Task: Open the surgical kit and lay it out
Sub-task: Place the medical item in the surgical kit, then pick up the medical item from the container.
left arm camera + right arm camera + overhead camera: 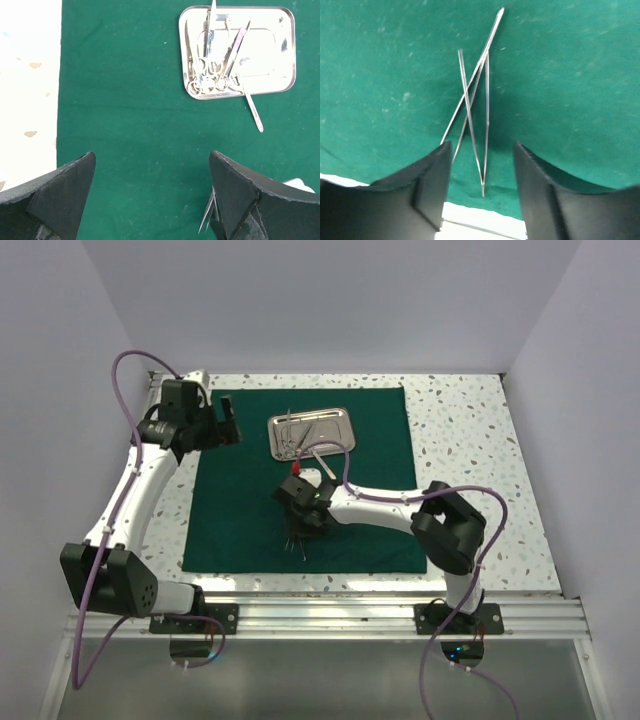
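Note:
The dark green cloth lies spread flat on the table. The steel tray sits on its far middle part and holds several thin instruments. One instrument sticks out over the tray's near rim. Two thin tweezers lie crossed on the cloth near its front edge. My right gripper is open and empty, low over the tweezers, its fingers either side of their near tips. My left gripper is open and empty, above the cloth's left part.
The speckled table top shows around the cloth. White walls close in the left, back and right sides. The cloth's front edge and white table lie a little in front of my right gripper. The metal rail runs along the near edge.

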Motion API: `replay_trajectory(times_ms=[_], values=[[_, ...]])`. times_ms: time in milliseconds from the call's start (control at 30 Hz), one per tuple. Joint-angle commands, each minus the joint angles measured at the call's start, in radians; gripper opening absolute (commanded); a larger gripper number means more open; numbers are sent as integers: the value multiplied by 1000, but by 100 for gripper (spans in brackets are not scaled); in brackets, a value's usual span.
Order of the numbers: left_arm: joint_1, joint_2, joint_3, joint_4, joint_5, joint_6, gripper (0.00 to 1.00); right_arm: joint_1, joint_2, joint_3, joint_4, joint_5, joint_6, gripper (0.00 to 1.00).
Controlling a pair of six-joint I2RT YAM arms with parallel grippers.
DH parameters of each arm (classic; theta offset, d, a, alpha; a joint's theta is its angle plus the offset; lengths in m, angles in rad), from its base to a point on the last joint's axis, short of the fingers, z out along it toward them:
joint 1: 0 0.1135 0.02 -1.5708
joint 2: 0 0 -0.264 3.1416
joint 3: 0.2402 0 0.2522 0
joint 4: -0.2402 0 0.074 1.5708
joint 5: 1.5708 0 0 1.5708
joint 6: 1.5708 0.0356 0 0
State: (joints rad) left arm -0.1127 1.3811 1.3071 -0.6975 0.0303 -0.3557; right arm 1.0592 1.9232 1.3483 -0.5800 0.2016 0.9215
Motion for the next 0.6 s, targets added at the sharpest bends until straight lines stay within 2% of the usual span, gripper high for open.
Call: replay_trajectory(times_ms=[0,33,67,233,333,467,567], values=[[-2,-43,-9,-27,-21,15,99,-5,-26,72,-76,84,8,61],[-2,-50,-18,-22,-20,15,99,-5,-38,84,-95,99,1,68],[-2,-54,-26,-17,-12,14,99,-5,-43,100,-112,139,-19,69],[-2,-59,-51,6,-4,18,99,-37,-78,233,-204,260,-107,70],[-2,-50,-52,13,-12,24,99,-111,-69,293,-207,280,-180,69],[-2,-42,-49,16,-10,31,99,-221,31,420,-241,262,-300,67],[-2,-44,-48,26,3,26,99,-263,158,590,-313,294,-405,66]])
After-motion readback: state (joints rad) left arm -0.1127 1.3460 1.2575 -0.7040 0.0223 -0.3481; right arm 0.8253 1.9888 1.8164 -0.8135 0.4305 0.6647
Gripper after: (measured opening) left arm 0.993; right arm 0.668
